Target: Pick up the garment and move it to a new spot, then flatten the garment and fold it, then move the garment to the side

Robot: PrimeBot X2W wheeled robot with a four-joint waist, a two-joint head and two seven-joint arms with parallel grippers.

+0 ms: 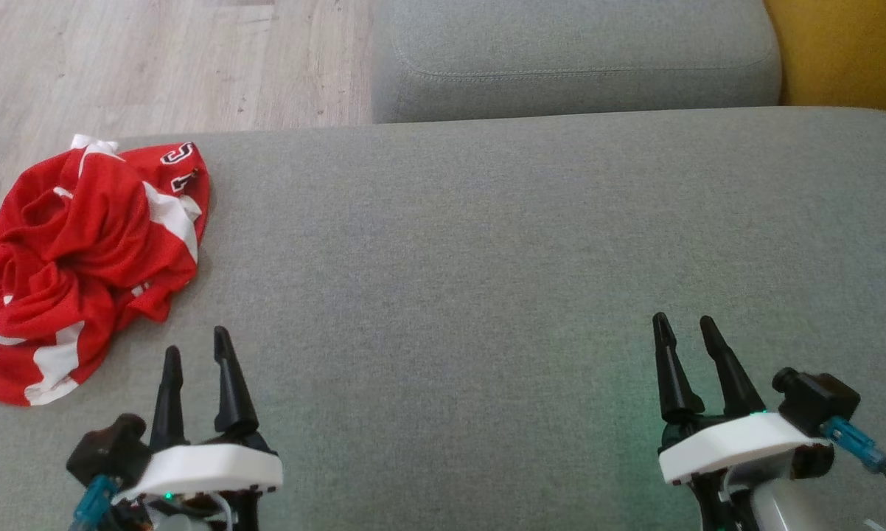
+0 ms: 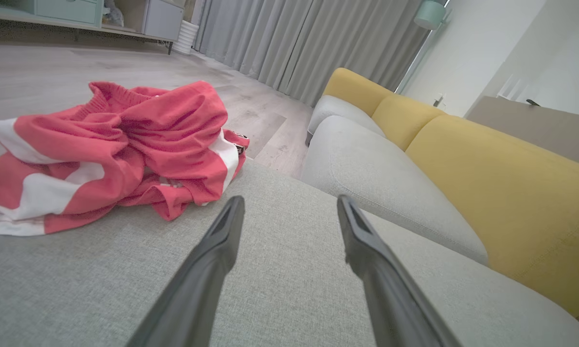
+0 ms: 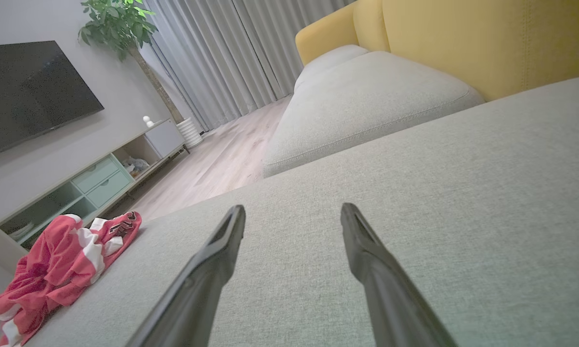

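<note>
Spots the red-and-white jersey (image 1: 89, 265) crumpled in a heap at the far left edge of the grey sofa seat (image 1: 487, 295), right by the wooden floor (image 1: 155, 66). Holds the left gripper (image 1: 196, 341) low, just beside that heap, spread wide and pinching nothing. Holds the right gripper (image 1: 683, 319) well off to the right over bare cushion, spread wide too and empty.

place: home living room | evidence: sofa (image 3: 487, 43), wall TV (image 3: 29, 91), curtains (image 3: 212, 62), plant (image 3: 121, 21)
</note>
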